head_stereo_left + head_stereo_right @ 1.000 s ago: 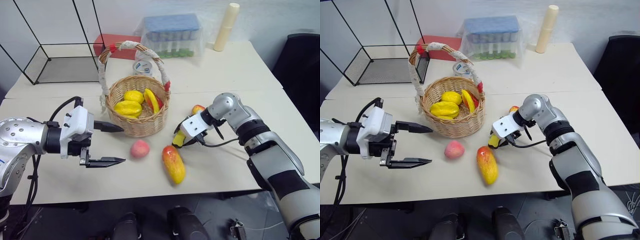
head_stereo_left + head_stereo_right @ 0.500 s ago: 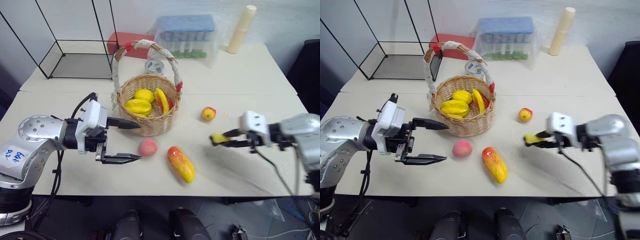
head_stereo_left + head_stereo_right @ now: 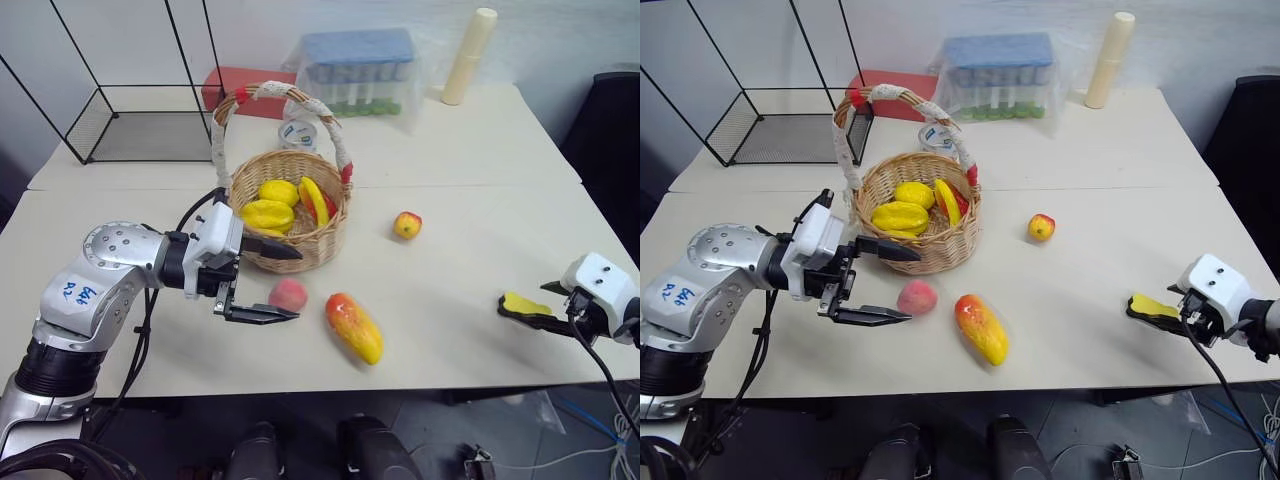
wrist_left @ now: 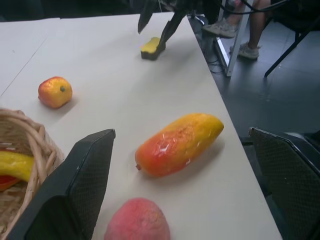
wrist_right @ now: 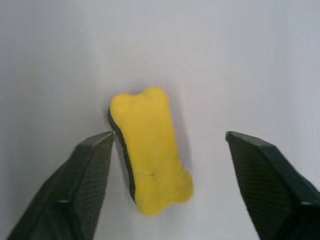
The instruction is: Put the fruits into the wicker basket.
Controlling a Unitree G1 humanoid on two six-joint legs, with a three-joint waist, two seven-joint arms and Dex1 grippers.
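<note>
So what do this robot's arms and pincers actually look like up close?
Each arm is built of rounded silver-grey metal shells with black joint bands. The left arm carries a white sticker with blue handwriting, and a black cable loops beside it. Each wrist ends in a white block. The left gripper has two long, tapered black fingers with a fine textured face. The right gripper looks the same, trailing a thin black cable.

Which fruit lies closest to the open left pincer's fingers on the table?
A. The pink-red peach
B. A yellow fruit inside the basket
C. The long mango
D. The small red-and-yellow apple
A: the peach sits on the table right at the tips of the open left pincer, while the mango and apple lie farther off.
</note>
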